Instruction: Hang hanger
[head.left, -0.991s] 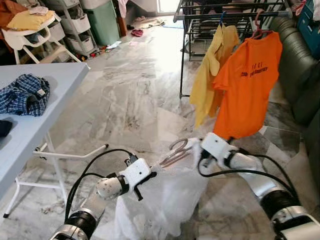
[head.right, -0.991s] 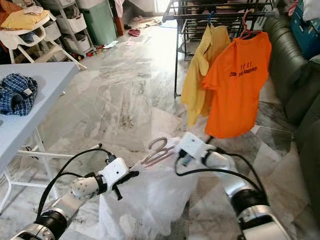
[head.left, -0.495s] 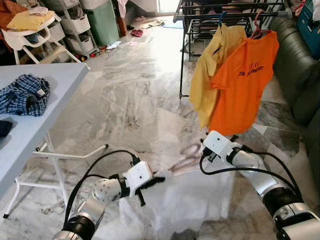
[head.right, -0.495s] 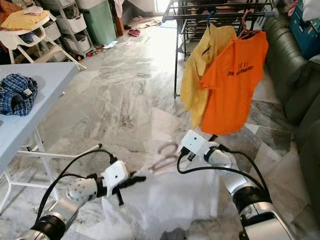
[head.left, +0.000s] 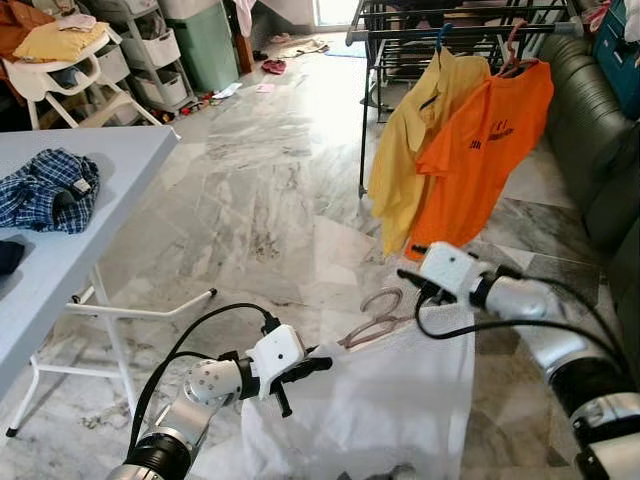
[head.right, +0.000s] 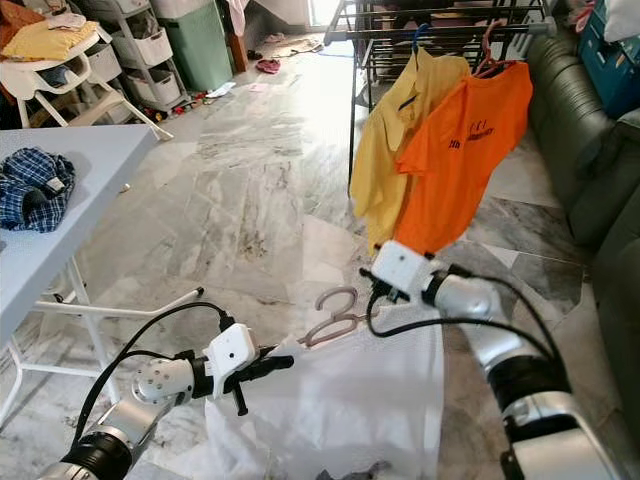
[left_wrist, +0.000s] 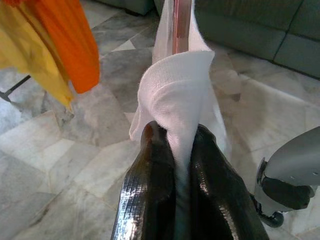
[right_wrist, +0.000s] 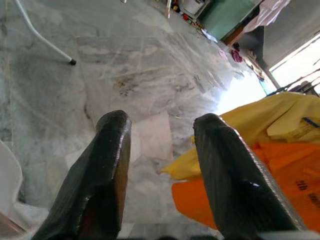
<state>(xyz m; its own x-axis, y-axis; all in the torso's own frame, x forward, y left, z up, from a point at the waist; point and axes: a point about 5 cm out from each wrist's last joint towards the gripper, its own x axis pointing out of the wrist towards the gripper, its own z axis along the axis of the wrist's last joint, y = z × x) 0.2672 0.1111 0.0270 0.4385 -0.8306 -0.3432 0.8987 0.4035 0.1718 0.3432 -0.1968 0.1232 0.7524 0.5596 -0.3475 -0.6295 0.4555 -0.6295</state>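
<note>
Fingers of the left gripper (left_wrist: 182, 165) are pinched tight on a fold of the white garment (head.left: 390, 390), which drapes from a pinkish hanger (head.left: 372, 318) between the two arms. Beyond them stands the drying rack (head.left: 450, 20), already carrying a yellow shirt (head.left: 410, 160) and an orange T-shirt (head.left: 480, 150). A second ago the cloth bunched low between the arms; it now hangs spread wide, and the right arm has swung out toward the rack. The right gripper (right_wrist: 160, 150) has its fingers parted with nothing between them, so it seems, though the head views blur here, to have let go. Hanging remains undone.
</note>
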